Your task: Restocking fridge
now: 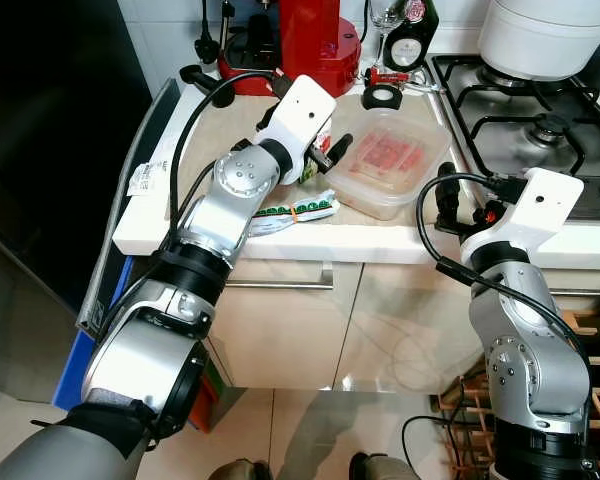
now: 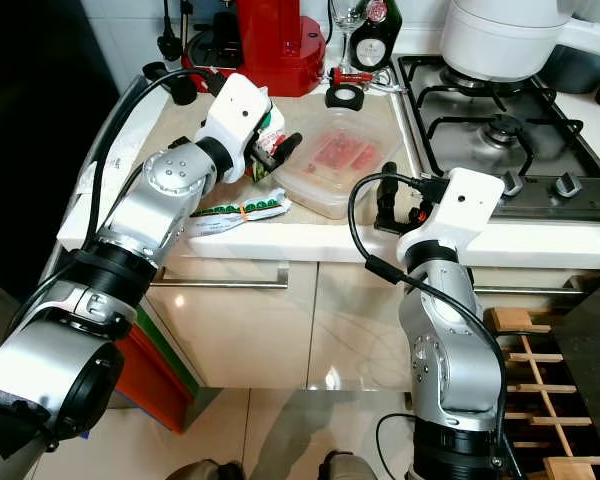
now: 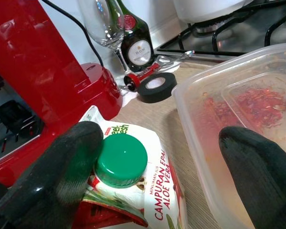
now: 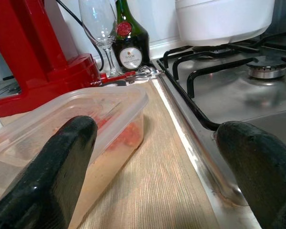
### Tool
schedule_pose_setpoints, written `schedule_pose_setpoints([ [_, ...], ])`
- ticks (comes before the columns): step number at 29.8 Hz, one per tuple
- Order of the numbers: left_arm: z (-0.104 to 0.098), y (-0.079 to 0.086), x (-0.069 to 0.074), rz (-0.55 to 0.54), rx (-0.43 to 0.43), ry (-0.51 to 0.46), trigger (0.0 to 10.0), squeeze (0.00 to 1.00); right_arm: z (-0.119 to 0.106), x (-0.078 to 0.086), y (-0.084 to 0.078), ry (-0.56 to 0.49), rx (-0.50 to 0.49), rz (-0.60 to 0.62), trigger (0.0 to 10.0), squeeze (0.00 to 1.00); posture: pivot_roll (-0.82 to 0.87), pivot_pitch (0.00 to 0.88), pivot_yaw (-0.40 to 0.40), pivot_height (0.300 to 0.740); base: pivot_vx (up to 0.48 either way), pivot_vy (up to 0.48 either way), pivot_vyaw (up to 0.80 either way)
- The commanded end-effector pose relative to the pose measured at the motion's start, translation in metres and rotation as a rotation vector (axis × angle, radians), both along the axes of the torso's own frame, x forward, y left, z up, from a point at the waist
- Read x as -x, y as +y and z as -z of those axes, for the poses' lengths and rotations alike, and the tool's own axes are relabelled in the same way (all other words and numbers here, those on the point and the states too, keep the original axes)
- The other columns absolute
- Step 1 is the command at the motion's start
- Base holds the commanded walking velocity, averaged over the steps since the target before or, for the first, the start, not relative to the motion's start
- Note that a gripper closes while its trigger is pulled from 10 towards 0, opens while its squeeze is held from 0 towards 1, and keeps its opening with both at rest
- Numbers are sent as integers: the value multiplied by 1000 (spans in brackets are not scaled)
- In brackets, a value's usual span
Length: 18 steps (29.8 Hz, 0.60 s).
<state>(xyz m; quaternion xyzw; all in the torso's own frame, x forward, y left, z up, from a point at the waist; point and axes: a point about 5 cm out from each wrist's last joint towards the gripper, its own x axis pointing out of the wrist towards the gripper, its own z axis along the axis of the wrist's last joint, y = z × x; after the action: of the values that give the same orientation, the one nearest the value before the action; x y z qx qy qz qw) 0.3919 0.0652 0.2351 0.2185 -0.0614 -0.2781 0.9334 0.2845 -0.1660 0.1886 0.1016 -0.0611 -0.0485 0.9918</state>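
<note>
A drink carton [image 3: 157,191] with a green cap [image 3: 120,159] stands on the counter between the red appliance and a clear plastic container [image 1: 385,160] of red food. My left gripper [image 1: 328,153] is open around the carton's top. One black finger [image 3: 66,171] touches the cap and the other [image 3: 257,167] sits over the container's near wall. In the left eye view my wrist hides most of the carton. My right gripper [image 1: 467,205] is open at the counter's front edge, between the container [image 4: 62,119] and the hob.
A flat packet of green pieces [image 1: 295,212] lies at the counter's front edge. Red appliance [image 1: 305,40], tape roll [image 1: 382,96], wine glass [image 3: 105,24] and bottle [image 1: 410,40] stand behind. Gas hob [image 1: 540,110] with white pot [image 1: 540,35] at right. Dark fridge [image 1: 50,130] at left.
</note>
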Motion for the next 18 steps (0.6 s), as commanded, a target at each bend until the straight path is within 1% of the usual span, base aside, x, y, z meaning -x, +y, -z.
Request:
schedule_pose_setpoints([
  [1, -1, 2, -3, -4, -12, 19, 6706, 0, -4, 1, 1, -9, -5, 2, 10000, 0, -217, 87, 42, 740, 0, 0, 0],
  [2, -1, 2, -3, -4, -12, 19, 6706, 0, -4, 1, 1, -9, -5, 2, 10000, 0, -217, 87, 42, 740, 0, 0, 0],
  [3, -1, 2, -3, -3, -12, 20, 2941, 0, -4, 1, 1, -9, -5, 2, 10000, 0, -216, 88, 43, 740, 0, 0, 0],
  [4, -2, 2, -3, -2, -8, 21, 0, 0, -4, 1, 1, -8, -6, 3, 10000, 0, -217, 87, 43, 740, 0, 0, 0],
  [12, -1, 3, -5, -2, -3, 41, 0, 0, -4, 2, 0, -8, -5, 6, 10000, 0, -219, 87, 46, 740, 0, 0, 0],
  [14, 1, 3, -6, 1, 4, 76, 0, 0, -4, 2, 0, -6, -6, 7, 10000, 0, -221, 87, 48, 740, 0, 0, 0],
  [18, 3, 4, -6, 6, -7, 88, 0, 0, -3, 2, 0, -4, -8, 8, 10000, 0, -220, 87, 50, 740, 0, 0, 0],
])
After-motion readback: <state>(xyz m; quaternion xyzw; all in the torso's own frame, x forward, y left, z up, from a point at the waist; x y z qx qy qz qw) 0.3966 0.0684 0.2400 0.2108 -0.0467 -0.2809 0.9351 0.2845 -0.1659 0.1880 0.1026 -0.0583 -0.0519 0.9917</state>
